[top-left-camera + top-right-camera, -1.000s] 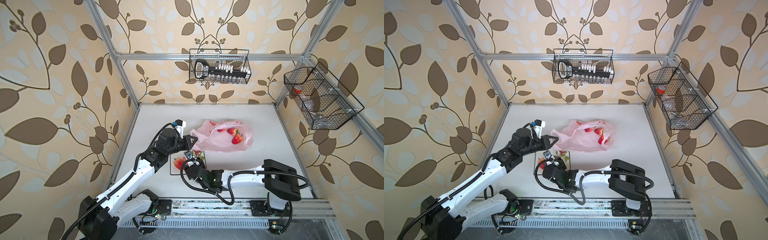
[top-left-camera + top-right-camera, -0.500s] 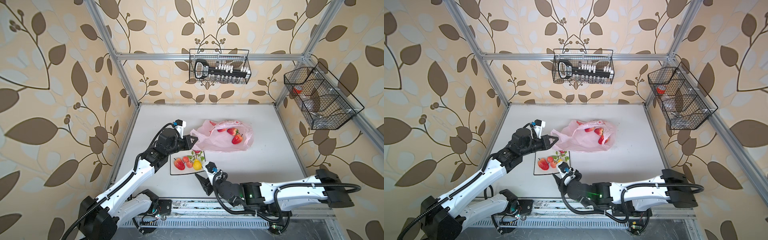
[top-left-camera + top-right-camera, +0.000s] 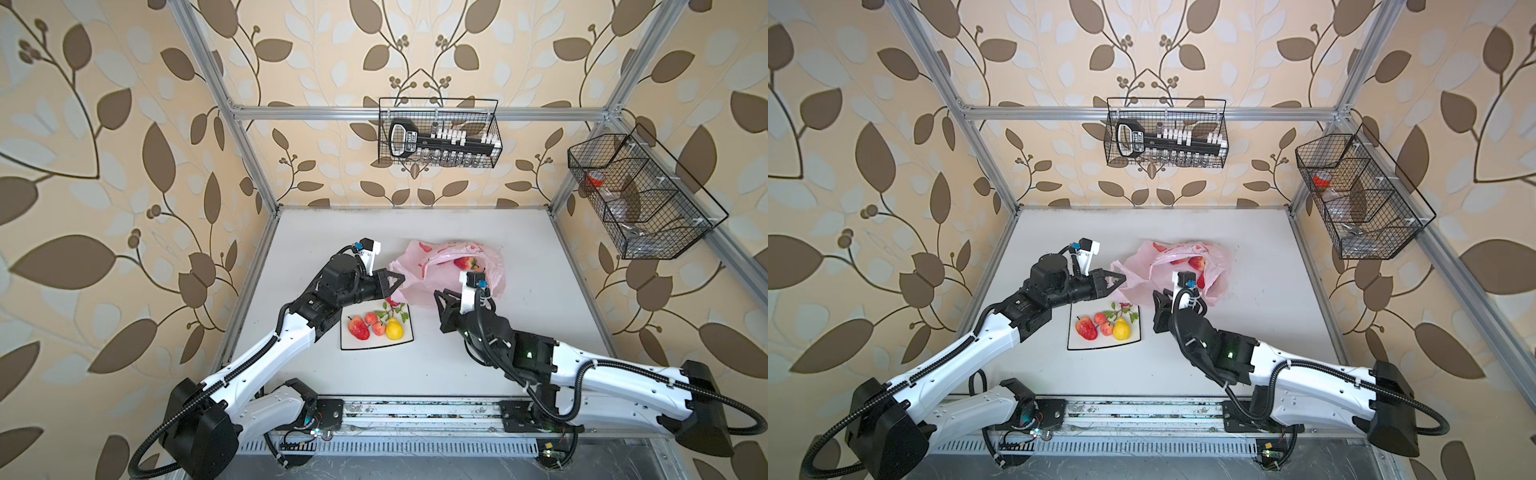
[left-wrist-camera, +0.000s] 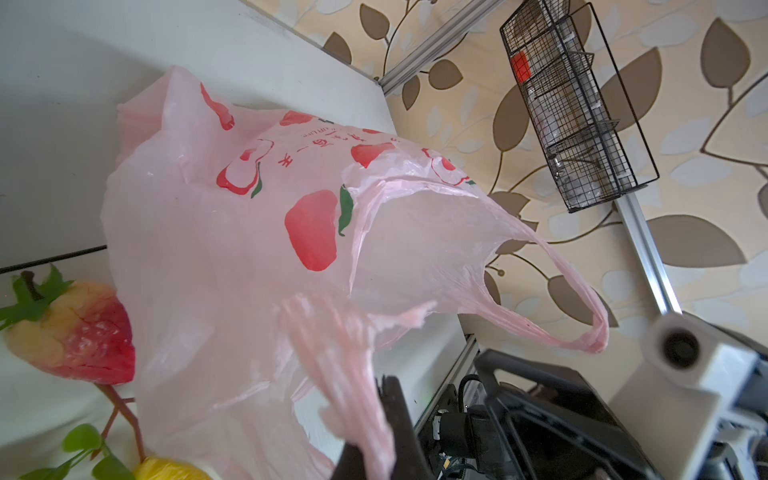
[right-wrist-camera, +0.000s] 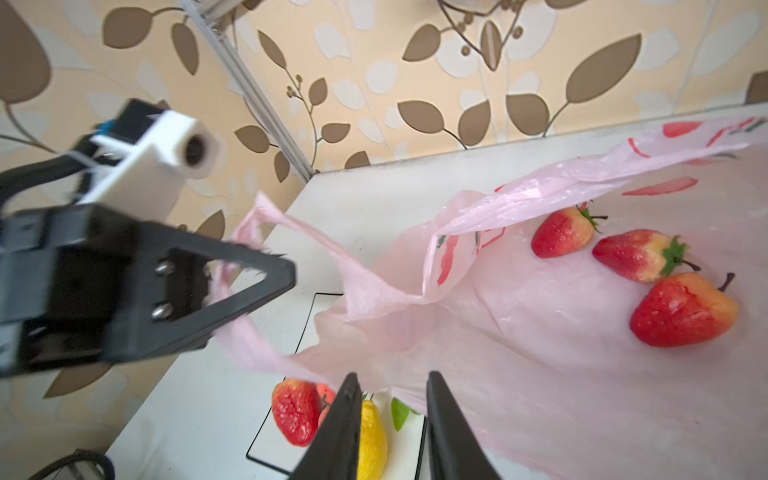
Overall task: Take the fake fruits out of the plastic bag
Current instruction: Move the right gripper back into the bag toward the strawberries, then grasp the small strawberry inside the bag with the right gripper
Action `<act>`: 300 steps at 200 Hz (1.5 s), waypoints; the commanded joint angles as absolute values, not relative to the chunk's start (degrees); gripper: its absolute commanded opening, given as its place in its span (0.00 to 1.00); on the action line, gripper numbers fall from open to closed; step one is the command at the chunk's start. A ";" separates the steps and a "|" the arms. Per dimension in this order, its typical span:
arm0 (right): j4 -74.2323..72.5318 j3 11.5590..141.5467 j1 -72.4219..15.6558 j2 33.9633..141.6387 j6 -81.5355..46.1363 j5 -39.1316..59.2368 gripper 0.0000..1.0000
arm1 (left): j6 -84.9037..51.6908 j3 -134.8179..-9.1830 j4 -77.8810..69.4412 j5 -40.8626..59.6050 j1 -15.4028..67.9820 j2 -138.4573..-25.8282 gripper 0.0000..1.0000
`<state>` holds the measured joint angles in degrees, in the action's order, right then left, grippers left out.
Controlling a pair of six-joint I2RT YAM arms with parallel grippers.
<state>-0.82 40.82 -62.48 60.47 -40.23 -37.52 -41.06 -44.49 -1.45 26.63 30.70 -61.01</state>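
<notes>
The pink plastic bag (image 3: 449, 272) (image 3: 1142, 270) lies behind the plate, its mouth held up. My left gripper (image 3: 397, 279) (image 4: 380, 415) is shut on the bag's handle loop, which is pulled taut. Three red strawberries (image 5: 640, 253) lie inside the bag; one (image 3: 465, 262) shows through the opening from above. My right gripper (image 3: 440, 301) (image 5: 390, 376) stands open and empty just in front of the bag's mouth. More fake fruits rest on the plate: a strawberry (image 3: 358, 327), small peaches and a yellow pear (image 3: 395, 329).
The square white black-rimmed plate (image 3: 374, 344) (image 5: 266, 453) sits in front of the bag, between the two arms. Wire baskets hang on the back wall (image 3: 438, 135) and the right wall (image 3: 640, 199). Metal frame posts edge the table.
My right arm has swung from over the plate out to the right and now points at the bag's mouth, its jaws narrower than before. The left gripper and bag have stayed put.
</notes>
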 commanded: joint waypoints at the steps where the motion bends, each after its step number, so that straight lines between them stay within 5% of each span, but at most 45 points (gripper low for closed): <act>1: 0.85 42.79 -60.54 65.02 -48.10 -31.13 0.29 | -40.50 -44.89 -4.39 27.08 32.18 -58.64 0.00; 68: -1.35 44.43 -52.78 78.90 -68.46 -33.87 0.29 | -40.01 -42.07 -4.92 25.14 35.01 -55.22 0.00; 163: -11.50 44.22 -39.87 87.99 -71.06 -18.78 0.26 | -38.81 -38.51 -6.54 23.12 40.32 -53.72 0.00; 300: -15.92 33.24 -21.74 87.22 -71.36 -11.96 0.54 | -40.96 -35.05 -10.67 20.45 50.35 -55.12 0.00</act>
